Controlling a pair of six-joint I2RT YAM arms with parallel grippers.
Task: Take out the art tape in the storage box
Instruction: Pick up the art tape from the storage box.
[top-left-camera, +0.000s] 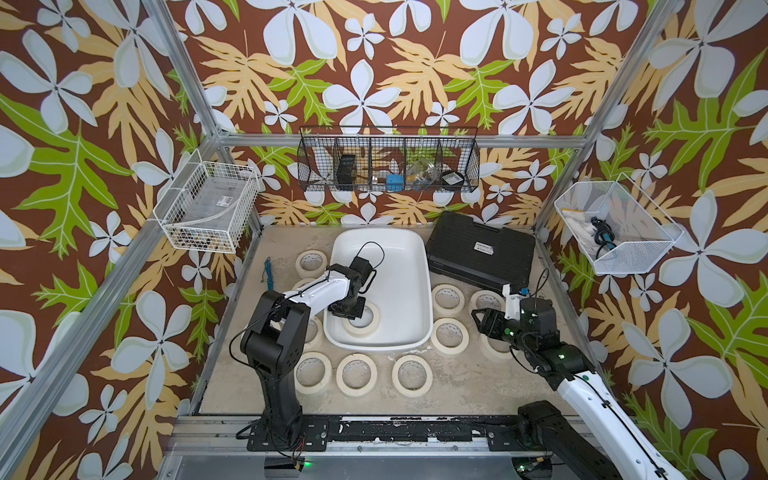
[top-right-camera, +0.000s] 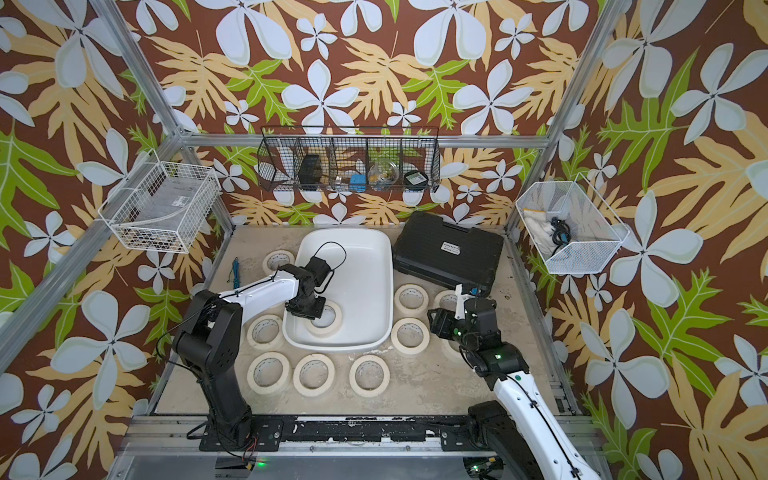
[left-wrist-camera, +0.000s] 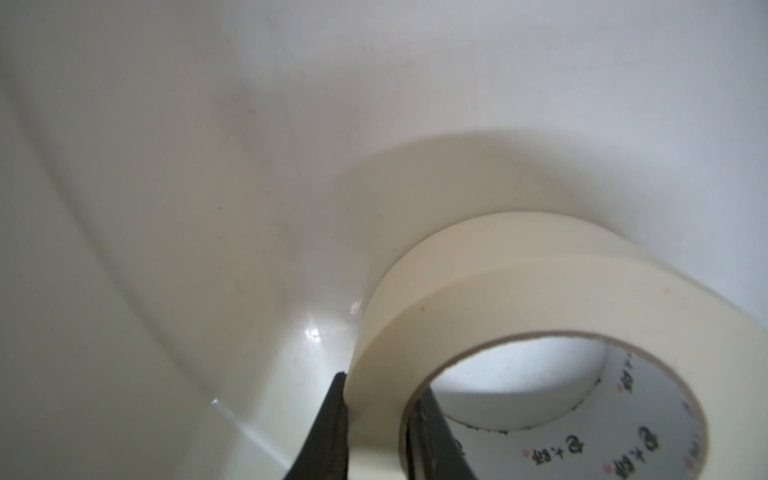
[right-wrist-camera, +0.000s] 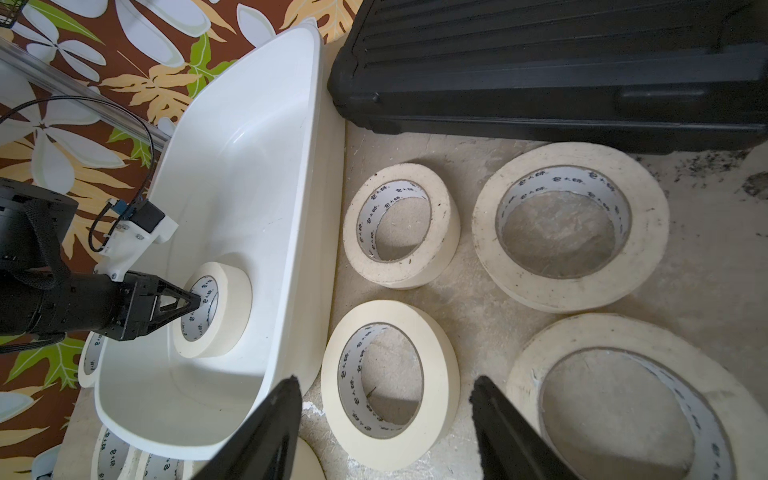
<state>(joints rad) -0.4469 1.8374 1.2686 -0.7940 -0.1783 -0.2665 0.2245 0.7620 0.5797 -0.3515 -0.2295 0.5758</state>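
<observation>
The tape is seen as cream-beige, its core white and printed with black characters and red dots; the box is plain white; the case is black and ribbed; the walls are patterned brown with white flowers, green and tan leaves.

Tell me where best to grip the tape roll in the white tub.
Pinch the ring wall of the tape roll from above, one finger in the core, one outside: it lies flat, hole up, in the white tub. The left gripper grips so.
</observation>
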